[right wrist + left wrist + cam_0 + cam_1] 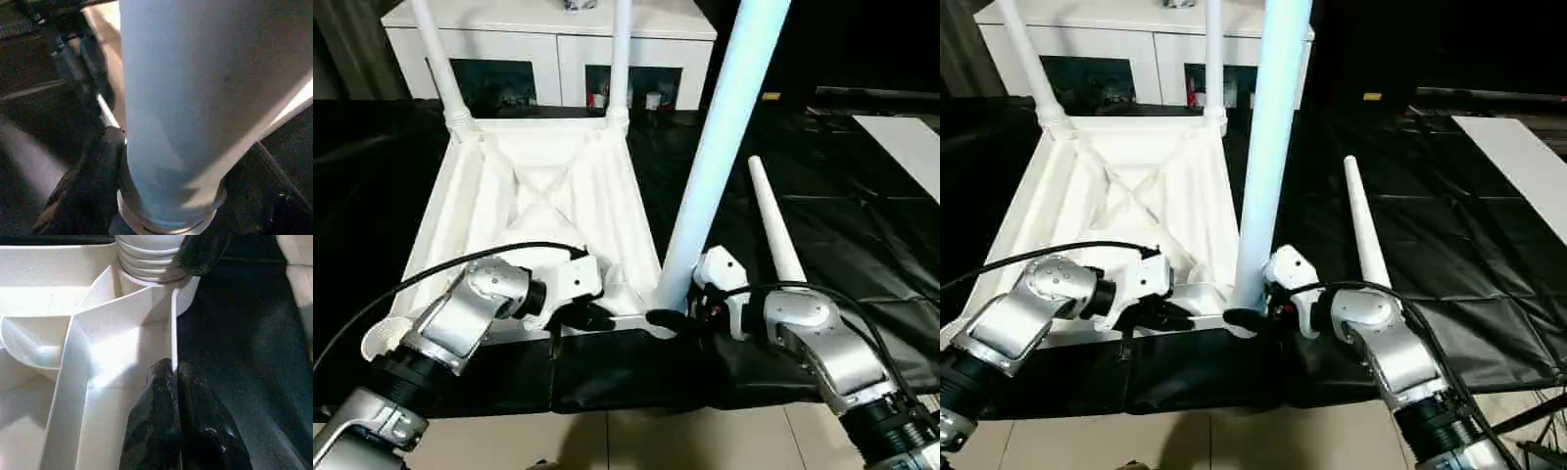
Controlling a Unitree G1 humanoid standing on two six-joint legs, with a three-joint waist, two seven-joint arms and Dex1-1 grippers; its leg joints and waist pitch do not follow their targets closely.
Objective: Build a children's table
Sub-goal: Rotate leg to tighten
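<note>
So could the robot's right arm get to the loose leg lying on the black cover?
Probably yes. The loose leg lies on the black cover just beyond the right tool, nothing between, though that tool is busy at the upright leg.

A black sheet (822,225) carries the upturned table top (538,196) and a loose leg (773,230).

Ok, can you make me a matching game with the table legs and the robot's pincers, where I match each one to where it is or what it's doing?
Things:
1. loose leg
2. near-right leg
3. left pincer
4. far legs

Places or states:
A. shut on the table top's rim
B. lying flat on the black cloth
C. standing in the sockets by the cabinet
D. upright in the corner socket by the right pincer

Pairs: 1-B, 2-D, 3-A, 4-C
</note>
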